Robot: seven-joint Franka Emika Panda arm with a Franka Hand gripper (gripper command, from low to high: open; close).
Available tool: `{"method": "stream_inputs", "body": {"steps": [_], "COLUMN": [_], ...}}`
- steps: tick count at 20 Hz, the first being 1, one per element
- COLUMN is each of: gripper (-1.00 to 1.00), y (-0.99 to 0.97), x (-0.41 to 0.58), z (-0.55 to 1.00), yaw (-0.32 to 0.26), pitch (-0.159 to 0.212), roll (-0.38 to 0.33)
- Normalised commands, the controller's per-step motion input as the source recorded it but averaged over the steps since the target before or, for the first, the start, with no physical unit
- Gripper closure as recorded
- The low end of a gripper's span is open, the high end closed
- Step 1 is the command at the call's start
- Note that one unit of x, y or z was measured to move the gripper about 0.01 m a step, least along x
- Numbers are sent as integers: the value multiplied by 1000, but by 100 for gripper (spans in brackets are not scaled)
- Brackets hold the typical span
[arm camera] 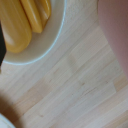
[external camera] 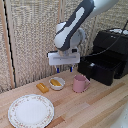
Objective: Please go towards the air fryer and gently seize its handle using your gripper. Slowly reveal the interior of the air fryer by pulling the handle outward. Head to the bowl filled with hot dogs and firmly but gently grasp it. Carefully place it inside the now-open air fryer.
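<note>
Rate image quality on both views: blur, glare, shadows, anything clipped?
Exterior view: low-res and soft throughout; glossy glare on the air fryer top; even lighting, faint shadows under the pink mug and plate. Wrist view: very close and out of focus; the bowl rim and hot dogs are clipped by the frame, and a blurred pink mass fills one corner.

- My arm [external camera: 75,22] was white with smooth, rounded shells, and a dark grey band ran along its upper link.
- A bulbous white joint sat at my wrist, with a dark patch on its side.
- Under it, a flat white block carried my gripper [external camera: 63,67], above the bowl [external camera: 57,83].
- My fingers [external camera: 72,66] were short, dark, and blue at the tips.
</note>
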Motion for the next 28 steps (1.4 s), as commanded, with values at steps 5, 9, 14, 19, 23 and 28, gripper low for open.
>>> {"method": "stream_inputs", "body": {"steps": [5,9,14,19,23,28], "gripper": [-100,-100,-100,-100,-100,100], "y": [-218,-253,-244,-238,-276,-169], "x": [20,38,266,328,308,49], "z": [-159,-155,-254,-256,-120,-27], "yaw": [322,322,274,159,51,9], "pitch": [34,17,-4,-63,-60,-2], "roll": [-80,-85,-46,-4,0,40]}}
